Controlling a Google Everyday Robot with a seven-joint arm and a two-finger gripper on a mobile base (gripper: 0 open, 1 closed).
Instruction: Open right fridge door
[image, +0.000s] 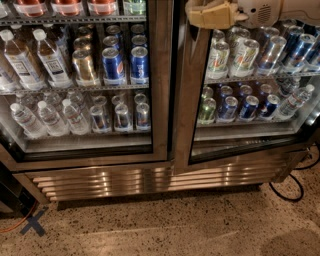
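Right fridge door stands slightly ajar; the gripper rests against its left frame edge, grip impossible to tell.

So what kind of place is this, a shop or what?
Probably a shop or office pantry: a two-door glass-front drinks fridge stocked with cans and water bottles, on a speckled hard floor. The pincer is at the top, by the frame of the right fridge door.

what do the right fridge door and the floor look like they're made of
Right fridge door: clear glass pane in a brushed-steel frame, going by the streaky sheen and the cans seen through it. Floor: speckled, probably terrazzo or polished concrete. The gripper is at the door's left frame.
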